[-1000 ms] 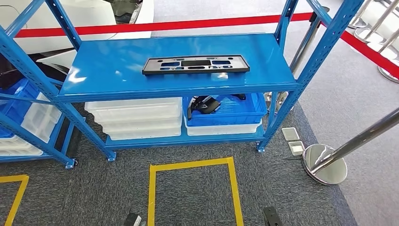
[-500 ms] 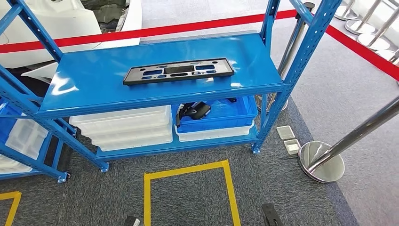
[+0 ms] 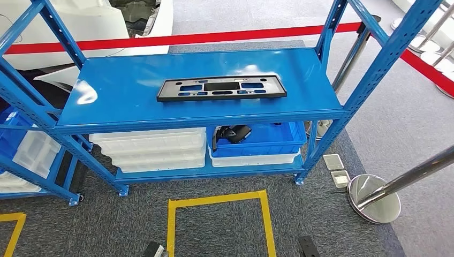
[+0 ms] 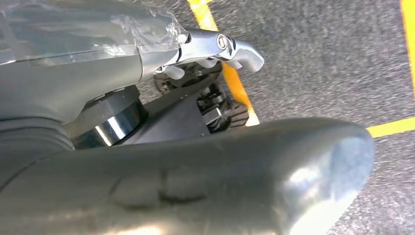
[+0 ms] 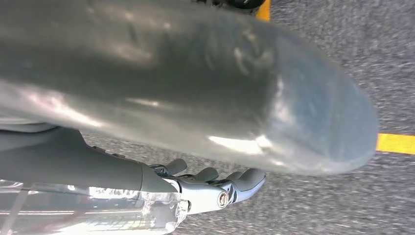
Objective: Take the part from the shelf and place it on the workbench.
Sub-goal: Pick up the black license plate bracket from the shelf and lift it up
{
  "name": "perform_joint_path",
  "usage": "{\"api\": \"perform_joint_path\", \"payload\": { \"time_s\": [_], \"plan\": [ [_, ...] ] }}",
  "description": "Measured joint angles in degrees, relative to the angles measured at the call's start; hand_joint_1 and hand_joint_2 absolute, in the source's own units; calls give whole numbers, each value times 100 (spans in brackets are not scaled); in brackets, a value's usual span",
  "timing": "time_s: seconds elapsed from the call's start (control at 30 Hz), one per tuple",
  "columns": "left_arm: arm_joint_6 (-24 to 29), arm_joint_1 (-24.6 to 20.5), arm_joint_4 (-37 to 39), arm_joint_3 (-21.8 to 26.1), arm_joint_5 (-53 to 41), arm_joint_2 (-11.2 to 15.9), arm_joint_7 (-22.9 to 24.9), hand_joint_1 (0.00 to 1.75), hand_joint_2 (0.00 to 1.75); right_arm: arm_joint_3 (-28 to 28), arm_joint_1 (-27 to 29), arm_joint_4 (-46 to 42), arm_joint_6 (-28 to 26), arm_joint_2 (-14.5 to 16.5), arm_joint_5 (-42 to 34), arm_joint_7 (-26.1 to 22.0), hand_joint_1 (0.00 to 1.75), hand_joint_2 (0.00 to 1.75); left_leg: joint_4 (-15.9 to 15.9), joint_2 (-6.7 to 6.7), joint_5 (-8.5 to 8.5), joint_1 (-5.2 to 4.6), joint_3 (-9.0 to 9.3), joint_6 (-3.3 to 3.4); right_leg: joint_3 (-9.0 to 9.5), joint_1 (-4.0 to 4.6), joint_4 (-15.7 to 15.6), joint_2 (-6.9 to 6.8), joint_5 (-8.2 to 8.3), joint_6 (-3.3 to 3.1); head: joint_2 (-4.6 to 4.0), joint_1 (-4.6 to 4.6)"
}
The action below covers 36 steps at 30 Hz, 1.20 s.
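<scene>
The part [image 3: 221, 88] is a long flat black plate with several cut-outs. It lies flat near the middle of the blue shelf's top board [image 3: 123, 85], ahead of me in the head view. My left hand [image 4: 195, 166] hangs down over grey carpet and a yellow floor line, its fingers [image 4: 230, 49] apart and holding nothing. My right hand [image 5: 195, 88] likewise hangs over the carpet, its fingers [image 5: 235, 183] loosely extended and empty. Both hands are far from the part.
On the lower shelf stand stacked white bins [image 3: 150, 147] and a blue bin [image 3: 267, 139] holding a black piece [image 3: 233, 132]. A red barrier belt [image 3: 214, 36] runs behind. A chrome stanchion base [image 3: 373, 198] stands at the right. A yellow floor square [image 3: 217, 201] lies before the shelf.
The whole picture has swung sideways and back and moved slightly, so the camera moved. The part lies in the same spot on the shelf.
</scene>
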Motion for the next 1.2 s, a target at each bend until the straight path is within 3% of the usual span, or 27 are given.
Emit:
{"api": "perform_joint_path", "payload": {
  "time_s": [0.03, 0.07, 0.23, 0.27, 0.33, 0.4, 0.43, 0.47, 0.53, 0.57, 0.67, 0.77, 0.87, 0.9, 0.93, 0.97, 1.03, 1.1, 1.2],
  "plan": [
    [-3, -6, 1, -2, -2, 2, 0, 0, 0, 0, -1, 2, -2, 1, -3, 0, 0, 0, 13, -3, -55, -7, 38, -35, 105, 6, -304, -1, 168, -6, 0, 22],
    [-8, -14, 1, -4, -3, 3, 2, 0, 0, 0, -5, 4, -6, 2, -7, 0, 0, 0, 26, -3, -103, -15, 58, -72, 190, 10, -519, 2, 227, -29, 0, 38],
    [-25, -37, 2, -36, -5, 6, 16, 0, 0, 0, 25, 9, -21, 3, -9, 3, 0, 0, 118, 1, -259, -18, 67, -219, 316, 21, -714, 15, 94, -213, 0, -51],
    [-25, -41, 2, -41, -5, 6, 17, 0, 0, 0, 19, 9, -21, 2, -8, 2, 0, 0, 320, 3, -357, -13, -17, -248, 352, 11, -734, 12, 80, -245, 0, -81],
    [-25, -37, 2, -58, -5, 6, 21, 0, 0, 0, 7, 9, -18, 1, -8, 0, 0, 0, 1032, 8, -608, -4, -413, -283, 424, 13, -747, 3, 29, -288, 0, -158],
    [-25, -19, 2, -81, -5, 6, 27, 0, 0, 0, 7, 9, -15, 2, -8, 0, 0, 0, 1592, 8, -652, -1, -824, -288, 504, 22, -747, 5, -40, -301, 0, -206],
    [-25, -12, 2, -91, -5, 6, 32, 0, 0, 0, 9, 10, -15, 2, -8, 0, 0, 0, 1588, 8, -501, -4, -905, -275, 556, 27, -747, 11, -80, -302, 0, -233],
    [-24, -9, 2, -97, -6, 6, 37, 0, 0, 0, 9, 10, -15, 2, -9, 0, 0, 0, 1370, 7, -250, -10, -886, -249, 621, 32, -747, 20, -124, -300, 0, -261],
    [-24, -9, 4, -103, -9, 10, 45, 0, 0, 0, 9, 13, -15, 6, -15, -1, 0, 0, 742, 5, 217, -46, -718, -163, 742, 38, -757, 31, -215, -287, 0, -300],
    [-24, -9, 5, -104, -10, 15, 50, 0, 0, 0, 2, 15, -15, 9, -23, -2, 0, 0, 514, 4, 333, -73, -643, -116, 779, 35, -763, 37, -248, -269, 0, -310],
    [-25, -17, 9, -107, -14, 24, 71, 0, 0, 0, -7, 20, -14, 20, -50, -1, 0, 0, 301, 4, 301, -125, -557, -6, 808, 21, -814, 35, -280, -187, 0, -329],
    [-25, -36, 7, -109, -16, 26, 84, 0, 0, 0, -12, 20, -18, 24, -61, -6, 0, 0, 51, 21, 280, -59, -372, 50, 748, 33, -632, 9, -416, -113, 0, -279],
    [-23, -41, 7, -116, -15, 24, 92, 0, 0, 0, -14, 20, -20, 21, -61, -9, 0, 0, -24, 33, 247, -36, -243, 95, 177, 26, 344, 7, -743, -62, 0, -157],
    [-23, -39, 7, -118, -14, 24, 93, 0, 0, 0, -5, 20, -20, 19, -61, -9, 0, 0, -22, 33, 222, -36, -218, 101, -11, 23, 611, 7, -784, -46, 0, -133],
    [-22, -36, 7, -119, -12, 24, 94, 0, 0, 0, 6, 20, -20, 17, -60, -8, 0, 0, -19, 31, 195, -35, -190, 100, -144, 18, 749, 6, -745, -31, 0, -110],
    [-22, -33, 7, -120, -11, 24, 94, 0, 0, 0, 14, 20, -20, 16, -60, -8, 0, 0, -15, 27, 164, -32, -154, 92, -192, 10, 707, 6, -607, -21, 0, -87],
    [-16, -31, 7, -122, -9, 22, 93, 0, 0, 0, 18, 20, -20, 14, -58, -8, 0, 0, 4, 19, 78, -20, -56, 56, -70, -10, 159, 2, -113, -7, 0, -41],
    [-4, -36, 8, -124, -9, 21, 90, 0, 0, 0, 14, 22, -20, 14, -58, -9, 0, 0, 38, 16, -25, -22, 9, -10, 155, -3, -453, -3, 203, -10, 0, -1],
    [9, -45, 9, -126, -7, 21, 84, 0, 0, 0, 20, 24, -23, 15, -58, -9, 0, 0, 41, 12, -106, -36, 32, -109, 256, 33, -681, 12, 171, -98, -1, -21]
  ]
}}
